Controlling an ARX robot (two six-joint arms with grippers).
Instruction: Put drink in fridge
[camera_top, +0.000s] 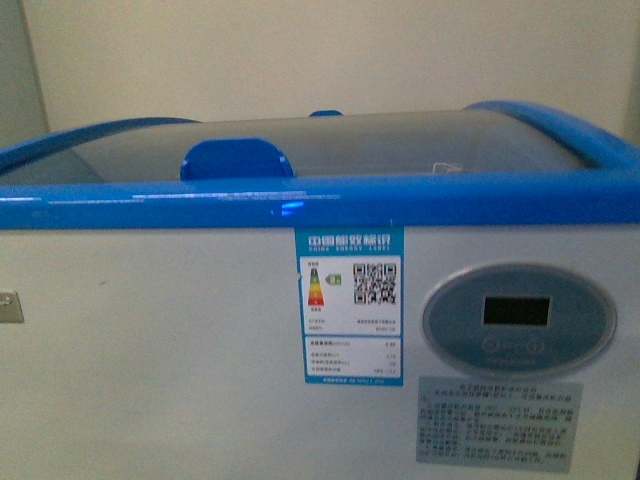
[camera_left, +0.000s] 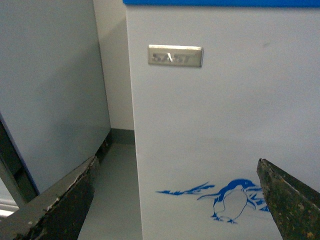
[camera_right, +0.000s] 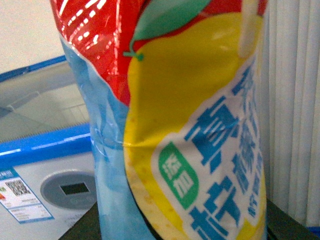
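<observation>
The fridge (camera_top: 200, 340), a white chest with a glossy blue top rim (camera_top: 300, 200) and a curved glass lid (camera_top: 400, 145), fills the front view; neither arm shows there. In the right wrist view the drink bottle (camera_right: 190, 125), with a yellow, red and blue label, stands upright and very close. My right gripper (camera_right: 182, 230) is shut on the bottle. The fridge (camera_right: 45, 165) lies beyond it, off to one side. In the left wrist view my left gripper (camera_left: 180, 200) is open and empty, facing the fridge's white front (camera_left: 225, 125) with its blue penguin decal (camera_left: 230, 200).
A blue handle (camera_top: 236, 160) sits on the glass lid. An oval grey control panel (camera_top: 518, 320) and an energy label (camera_top: 349, 305) are on the fridge front. A grey-white cabinet (camera_left: 50, 90) stands beside the fridge, with a narrow floor gap (camera_left: 117, 195) between them. Ribbed white curtain (camera_right: 295, 100) behind the bottle.
</observation>
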